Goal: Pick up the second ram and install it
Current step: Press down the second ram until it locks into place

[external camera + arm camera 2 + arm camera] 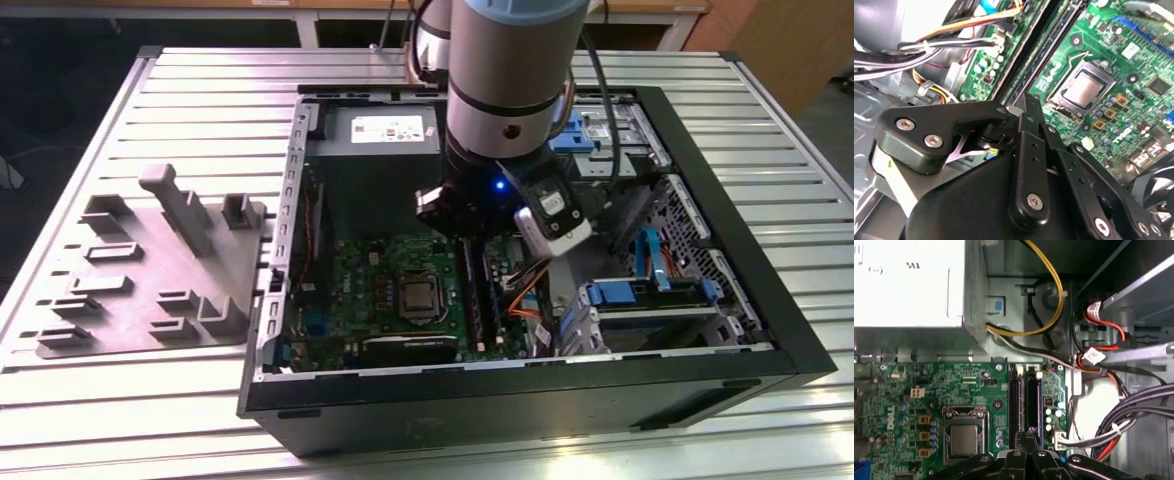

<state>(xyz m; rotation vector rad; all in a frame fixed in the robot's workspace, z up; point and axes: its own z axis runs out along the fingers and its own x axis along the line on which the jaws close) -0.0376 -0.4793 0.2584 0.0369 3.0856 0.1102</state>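
Inside the computer case (534,405), the gripper (1027,433) is being held over the memory slots (1014,405), fingers pressed together. The second ram (1032,400) seems to be sitting in the slot beneath. A white label (387,128) is being shown on the grey box (380,160).

One open computer case (534,400), one motherboard (919,390), one processor (964,439), two memory slots (1014,405), one grey fixture tray (147,270).
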